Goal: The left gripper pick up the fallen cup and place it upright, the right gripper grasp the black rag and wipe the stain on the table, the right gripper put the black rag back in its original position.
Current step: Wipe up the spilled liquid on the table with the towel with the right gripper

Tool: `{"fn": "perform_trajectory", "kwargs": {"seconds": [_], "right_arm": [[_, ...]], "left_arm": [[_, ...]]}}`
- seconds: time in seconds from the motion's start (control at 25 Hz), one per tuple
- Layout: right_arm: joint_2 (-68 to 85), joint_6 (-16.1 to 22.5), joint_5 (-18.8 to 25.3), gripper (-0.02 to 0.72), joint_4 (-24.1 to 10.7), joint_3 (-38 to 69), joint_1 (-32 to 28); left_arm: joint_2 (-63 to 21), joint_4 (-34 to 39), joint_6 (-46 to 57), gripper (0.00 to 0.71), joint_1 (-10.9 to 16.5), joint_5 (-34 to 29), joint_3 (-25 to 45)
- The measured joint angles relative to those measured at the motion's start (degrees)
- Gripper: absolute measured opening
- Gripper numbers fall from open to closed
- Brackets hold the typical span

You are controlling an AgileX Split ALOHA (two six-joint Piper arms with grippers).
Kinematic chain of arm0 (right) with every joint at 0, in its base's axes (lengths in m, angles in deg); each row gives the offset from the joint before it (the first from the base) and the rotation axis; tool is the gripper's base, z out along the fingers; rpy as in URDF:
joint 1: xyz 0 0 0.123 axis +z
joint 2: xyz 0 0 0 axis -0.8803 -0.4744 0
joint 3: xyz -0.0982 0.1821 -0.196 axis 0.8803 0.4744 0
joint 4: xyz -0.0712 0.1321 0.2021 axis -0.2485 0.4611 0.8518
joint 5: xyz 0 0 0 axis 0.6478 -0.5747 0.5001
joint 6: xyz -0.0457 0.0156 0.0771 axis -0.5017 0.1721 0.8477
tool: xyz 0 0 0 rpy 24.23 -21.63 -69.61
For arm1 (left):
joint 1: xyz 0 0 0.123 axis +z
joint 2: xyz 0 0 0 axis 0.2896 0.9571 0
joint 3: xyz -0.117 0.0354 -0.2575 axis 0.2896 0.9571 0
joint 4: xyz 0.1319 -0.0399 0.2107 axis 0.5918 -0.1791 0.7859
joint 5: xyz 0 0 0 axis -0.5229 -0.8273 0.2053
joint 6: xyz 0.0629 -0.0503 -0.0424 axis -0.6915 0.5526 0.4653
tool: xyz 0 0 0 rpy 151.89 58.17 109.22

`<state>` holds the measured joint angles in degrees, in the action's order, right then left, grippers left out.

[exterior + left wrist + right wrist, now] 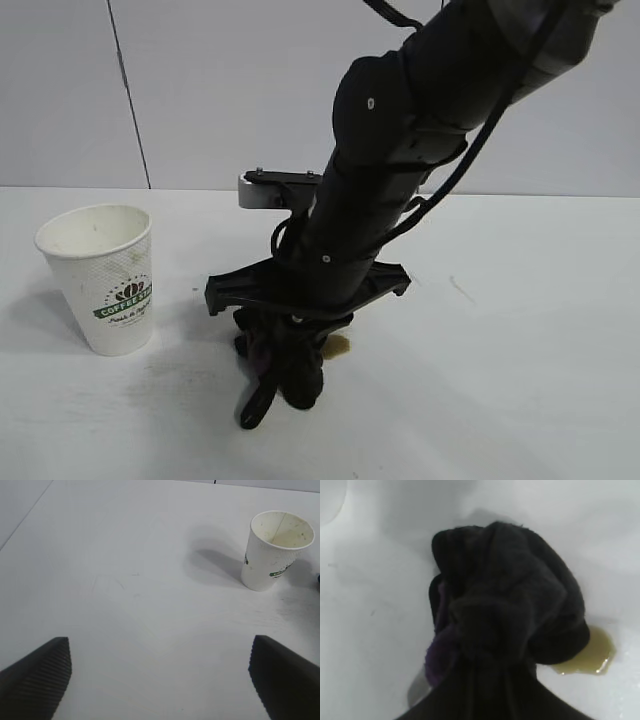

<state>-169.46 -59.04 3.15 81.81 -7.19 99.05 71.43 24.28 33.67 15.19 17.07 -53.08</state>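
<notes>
The cup [104, 277] stands upright on the table [520, 330] at the left; it also shows in the left wrist view [274, 550]. My right gripper [283, 372] is shut on the black rag [262, 350] and presses it onto the table beside the stain [337, 346]. In the right wrist view the rag [505, 610] is bunched, with a purple patch, and its edge covers part of the yellow-brown stain [592, 655]. My left gripper [160, 680] is open and empty above bare table, well apart from the cup; it does not show in the exterior view.
The right arm [400, 150] reaches down across the middle of the exterior view and hides the table behind it. A grey wall [200, 90] stands behind the table's far edge.
</notes>
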Motion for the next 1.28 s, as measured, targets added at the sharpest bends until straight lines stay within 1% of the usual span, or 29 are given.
{"fn": "perform_trajectory", "kwargs": {"seconds": [0.12, 0.2, 0.32, 0.44, 0.6, 0.68, 0.76, 0.84, 1.04, 1.08, 1.16, 1.28], "right_arm": [[0.0, 2.07, 1.02, 0.043, -2.33, -0.19, -1.79], [0.0, 3.06, 3.54, 0.043, -4.55, -0.25, -3.61], [0.0, 4.46, 8.51, 0.043, -9.55, -0.25, -6.9], [0.14, 5.95, 12.03, 0.043, -13.54, -0.25, -9.98], [1.25, 6.3, 15.14, 0.043, -17.72, -0.51, -14.26], [1.74, 6.7, 16.0, 0.043, -19.65, -1.29, -16.5], [1.98, 7.82, 16.76, 0.043, -20.39, -2.07, -18.76], [2.02, 8.8, 17.18, 0.043, -20.12, -2.39, -20.75], [2.02, 9.24, 16.57, 0.043, -19.27, -2.45, -21.33], [2.02, 9.6, 15.99, 0.043, -19.19, -2.45, -21.33], [2.02, 11.48, 13.65, 0.043, -19.15, -2.45, -21.33], [1.91, 15.96, 8.6, 0.043, -19.15, -2.45, -21.33]], "left_arm": [[0.0, 0.0, 0.0, 0.696, 0.0, 0.0, 0.0], [0.0, 0.0, 0.0, 0.696, 0.0, 0.0, 0.0], [0.0, 0.0, 0.0, 0.696, 0.0, 0.0, 0.0], [0.0, 0.0, 0.0, 0.696, 0.0, 0.0, 0.0], [0.0, 0.0, 0.0, 0.696, 0.0, 0.0, 0.0], [0.0, 0.0, 0.0, 0.696, 0.0, 0.0, 0.0], [0.0, 0.0, 0.0, 0.696, 0.0, 0.0, 0.0], [0.0, 0.02, 0.0, 0.696, 0.0, 0.0, 0.0], [0.0, 0.02, 0.0, 0.696, 0.0, 0.0, 0.0], [0.0, 0.02, 0.0, 0.696, 0.0, 0.0, 0.0], [0.0, 0.02, 0.0, 0.696, 0.0, 0.0, 0.0], [0.0, 0.02, 0.0, 0.696, 0.0, 0.0, 0.0]]}}
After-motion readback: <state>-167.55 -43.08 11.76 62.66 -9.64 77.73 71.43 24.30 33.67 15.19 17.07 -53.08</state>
